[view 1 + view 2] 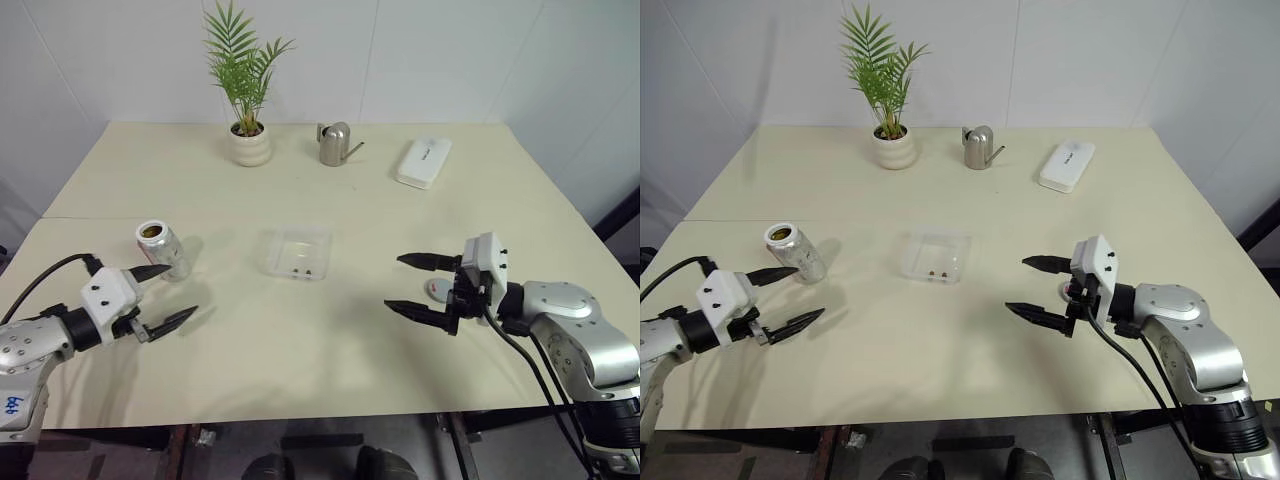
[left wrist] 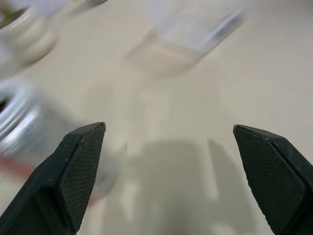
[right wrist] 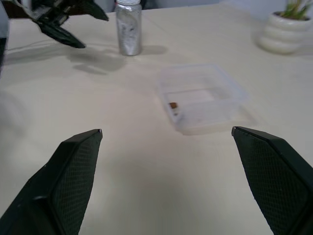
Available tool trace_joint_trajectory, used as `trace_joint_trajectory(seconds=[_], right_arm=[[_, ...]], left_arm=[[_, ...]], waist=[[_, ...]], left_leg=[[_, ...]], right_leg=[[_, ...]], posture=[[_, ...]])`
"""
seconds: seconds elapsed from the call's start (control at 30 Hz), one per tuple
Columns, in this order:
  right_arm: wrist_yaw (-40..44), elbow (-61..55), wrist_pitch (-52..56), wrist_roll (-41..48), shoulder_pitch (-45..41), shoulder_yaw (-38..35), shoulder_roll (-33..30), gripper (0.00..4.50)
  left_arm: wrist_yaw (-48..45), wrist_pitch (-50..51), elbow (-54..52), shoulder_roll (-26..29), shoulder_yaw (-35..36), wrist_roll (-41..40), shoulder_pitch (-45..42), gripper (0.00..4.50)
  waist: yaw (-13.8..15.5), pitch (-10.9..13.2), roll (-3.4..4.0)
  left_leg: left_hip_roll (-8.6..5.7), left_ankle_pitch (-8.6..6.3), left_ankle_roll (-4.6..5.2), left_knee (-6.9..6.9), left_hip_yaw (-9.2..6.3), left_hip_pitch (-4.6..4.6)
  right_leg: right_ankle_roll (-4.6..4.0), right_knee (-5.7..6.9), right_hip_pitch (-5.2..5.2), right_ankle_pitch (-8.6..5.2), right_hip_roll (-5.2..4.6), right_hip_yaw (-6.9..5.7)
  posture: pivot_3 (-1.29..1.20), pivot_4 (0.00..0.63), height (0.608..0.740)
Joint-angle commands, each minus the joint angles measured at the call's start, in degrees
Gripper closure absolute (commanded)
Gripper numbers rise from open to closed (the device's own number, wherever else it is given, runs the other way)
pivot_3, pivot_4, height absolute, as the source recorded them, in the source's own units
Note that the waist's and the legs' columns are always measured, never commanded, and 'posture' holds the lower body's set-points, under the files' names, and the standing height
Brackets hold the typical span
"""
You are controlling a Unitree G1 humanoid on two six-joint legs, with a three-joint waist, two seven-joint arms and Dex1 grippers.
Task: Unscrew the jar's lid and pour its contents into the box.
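Standing jar (image 1: 163, 249) just beyond open left gripper (image 1: 160, 296), untouched.

Your right wrist view lists: the right gripper (image 3: 166, 181), black fingers spread wide above bare table (image 3: 122, 161). Beyond them, the clear box (image 3: 230, 90) holding small dark contents (image 3: 173, 105). Farther off, the silvery jar (image 3: 128, 29) upright, open-topped. The left gripper (image 3: 73, 22) beside it, apart, jaws parted. A white ribbed plant pot (image 3: 283, 36) stands at the edge.

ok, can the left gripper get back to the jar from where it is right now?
Probably yes. The left gripper is open beside the upright jar, with only bare table between them.
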Motion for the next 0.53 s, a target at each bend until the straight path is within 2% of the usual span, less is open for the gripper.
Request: trace_joint_trajectory(seconds=[0.03,0.23,0.53], right_arm=[[1.15,-0.36,0.88,1.84,0.14,-4.05,-2.75,0.00],[1.06,-1.50,-0.49,1.67,4.19,-8.37,-4.84,0.00],[-1.88,-2.07,-2.50,1.06,5.12,-9.08,-2.90,0.00]], left_arm=[[-3.45,-2.01,-1.42,0.11,-2.15,-1.07,-2.84,0.04],[-5.71,-0.88,0.45,-1.46,-5.26,-1.49,-7.89,0.04],[-5.88,-1.33,2.10,-3.21,-6.19,-0.70,-9.80,0.04]], waist=[[0.00,0.00,0.00],[0.09,0.00,0.01],[0.00,0.00,0.02]], left_leg=[[0.00,0.00,0.01,0.00,0.01,0.00],[0.03,0.01,0.03,0.00,0.05,0.00],[0.15,0.02,0.03,0.02,0.17,0.06]], right_leg=[[0.00,-0.01,0.00,0.00,0.00,0.01],[0.00,-0.03,0.00,0.00,0.04,0.00],[-0.05,-0.01,0.00,0.03,0.11,0.06]], posture=[[0.00,0.150,0.740],[0.00,0.150,0.740],[0.00,0.150,0.740]])
